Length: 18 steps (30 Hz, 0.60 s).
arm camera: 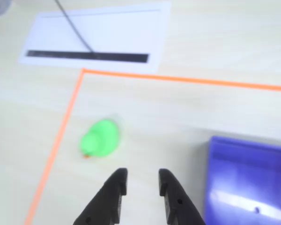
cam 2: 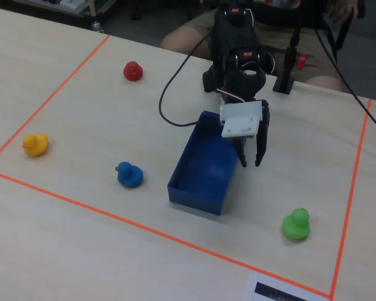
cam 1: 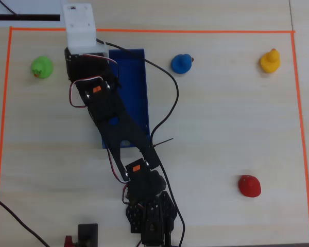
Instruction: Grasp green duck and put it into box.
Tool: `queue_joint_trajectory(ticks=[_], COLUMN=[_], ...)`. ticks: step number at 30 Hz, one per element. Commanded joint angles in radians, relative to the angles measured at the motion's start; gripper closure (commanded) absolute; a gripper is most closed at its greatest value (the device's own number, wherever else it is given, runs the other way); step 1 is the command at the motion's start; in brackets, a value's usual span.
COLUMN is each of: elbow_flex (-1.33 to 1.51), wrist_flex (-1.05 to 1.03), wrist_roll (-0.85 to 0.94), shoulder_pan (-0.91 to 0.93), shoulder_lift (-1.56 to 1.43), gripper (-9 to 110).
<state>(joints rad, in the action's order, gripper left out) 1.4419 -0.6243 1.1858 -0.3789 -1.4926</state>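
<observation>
Your target, the green duck (arm camera: 101, 138), sits on the bare table close inside the corner of the orange tape line (arm camera: 61, 136), upright on its base and touching nothing. In the wrist view it lies ahead of the jaws and off to the left, its orange beak facing down-left toward the tape; it is a rounded lump with no strong long axis, though head and body look a little longer along that beak line. The gripper (arm camera: 141, 180) hangs above the table with nothing between its fingers, the jaws parted by a narrow gap that looks smaller than the duck's body, so you would likely need to spread them wider before coming down. The move turns on that offset: the duck is not in line with the gap, so you need to swing left and reach forward in the wrist view. In the overhead view the duck (cam 1: 41, 67) is near the top-left corner, left of the arm's white wrist part (cam 1: 80, 28), and the fixed view shows the duck (cam 2: 296, 224) well apart from the gripper (cam 2: 251, 163), down and to the right. The blue box (arm camera: 248, 180) lies just to the right of the jaws, open side up, so the carry back should be short.
</observation>
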Motion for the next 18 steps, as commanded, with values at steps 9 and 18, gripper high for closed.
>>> queue_joint_trajectory(ticks=[9, 18], elbow_flex=[0.336, 0.410], wrist_flex=[0.087, 0.138], wrist_roll=[0.029, 0.106], shoulder_pan=[-0.175, -0.158], shoulder_lift=[-0.333, -0.334], gripper=[95, 92])
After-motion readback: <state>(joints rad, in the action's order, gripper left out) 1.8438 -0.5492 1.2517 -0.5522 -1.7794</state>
